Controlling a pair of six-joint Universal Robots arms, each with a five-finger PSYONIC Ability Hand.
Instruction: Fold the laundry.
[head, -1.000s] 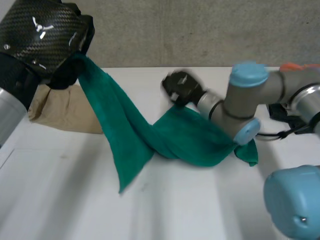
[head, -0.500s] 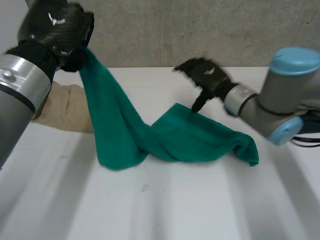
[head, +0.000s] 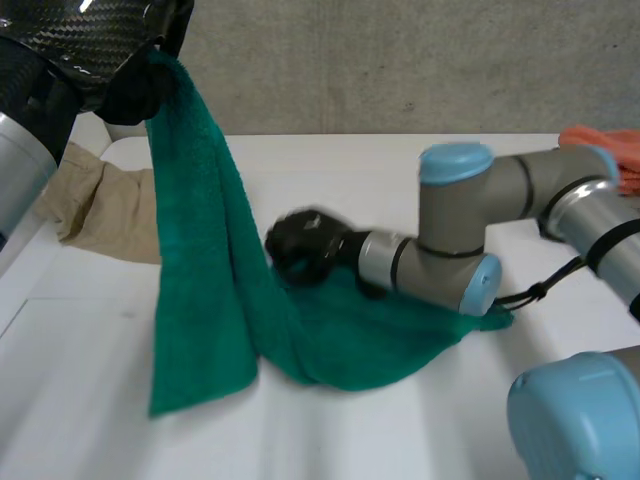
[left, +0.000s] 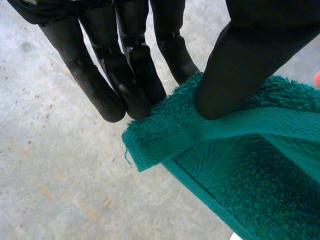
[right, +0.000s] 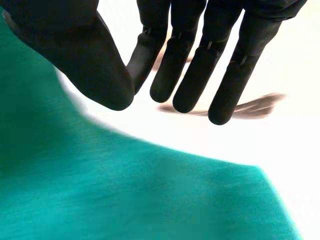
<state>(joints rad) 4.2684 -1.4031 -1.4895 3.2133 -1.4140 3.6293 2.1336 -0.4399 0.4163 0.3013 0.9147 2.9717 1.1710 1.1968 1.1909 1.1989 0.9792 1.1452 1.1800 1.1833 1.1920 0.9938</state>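
Since half a second ago the right hand (head: 305, 245) has come from the far edge of the green towel (head: 205, 300) to its middle, and the left hand (head: 135, 80) has lifted its end higher.

One end of the towel hangs from the left hand at 11 o'clock of the bench (head: 400, 170). The rest lies crumpled on the middle of the bench and reaches toward 3 o'clock. In the left wrist view the thumb (left: 240, 65) presses the towel (left: 240, 165) against the fingers (left: 125, 85) near a hemmed corner, so this hand grips the towel.

In the right wrist view the right hand (right: 75, 45) holds nothing. Its fingers (right: 190, 75) are nearly closed, the thumb tip close to the forefinger, over the towel's (right: 125, 195) edge; whether they touch it I cannot tell.

A beige cloth (head: 100, 210) lies at 9 o'clock of the towel, and an orange cloth (head: 605, 145) is at 2 o'clock, well apart.
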